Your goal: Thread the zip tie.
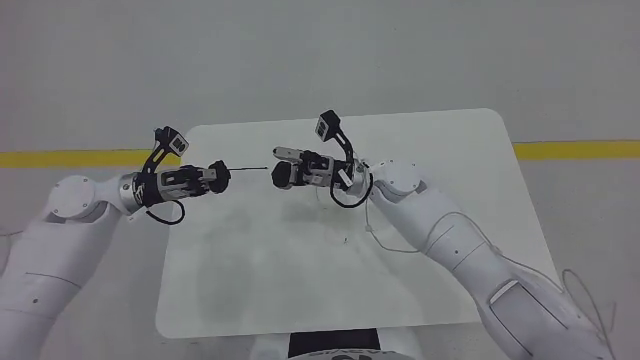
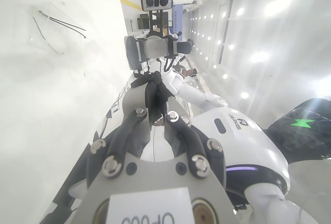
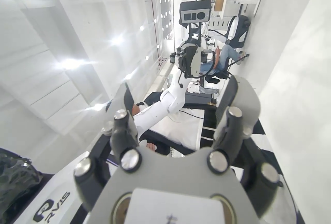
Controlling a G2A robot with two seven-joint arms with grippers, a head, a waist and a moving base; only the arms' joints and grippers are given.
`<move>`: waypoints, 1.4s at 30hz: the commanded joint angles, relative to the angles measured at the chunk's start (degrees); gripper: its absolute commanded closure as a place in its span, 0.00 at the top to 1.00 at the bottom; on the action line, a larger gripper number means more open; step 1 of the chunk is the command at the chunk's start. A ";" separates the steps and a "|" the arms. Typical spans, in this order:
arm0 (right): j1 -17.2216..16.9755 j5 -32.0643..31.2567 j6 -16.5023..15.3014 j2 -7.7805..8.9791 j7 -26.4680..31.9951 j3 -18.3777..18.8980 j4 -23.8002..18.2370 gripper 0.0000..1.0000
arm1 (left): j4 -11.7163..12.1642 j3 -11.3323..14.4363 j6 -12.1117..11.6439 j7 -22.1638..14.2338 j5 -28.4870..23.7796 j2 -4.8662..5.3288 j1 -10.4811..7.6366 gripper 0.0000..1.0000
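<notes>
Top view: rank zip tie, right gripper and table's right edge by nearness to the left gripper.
1. zip tie: held by the left gripper.
2. right gripper: open, just past the tie's tip.
3. table's right edge: far beyond the right gripper.

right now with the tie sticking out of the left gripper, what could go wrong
1. The zip tie is thin, and the left gripper seems to grip it by one end only. Its free tip could sag or swing and miss the open right gripper.
2. If the tie slips, it would likely fall onto the table, where spare zip ties lie, and be mixed up with them.
</notes>
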 commanded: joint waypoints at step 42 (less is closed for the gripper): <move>-0.22 -2.46 2.36 -2.50 2.42 2.02 1.49 0.00 | 0.00 0.00 0.00 0.00 0.00 0.00 0.00 0.00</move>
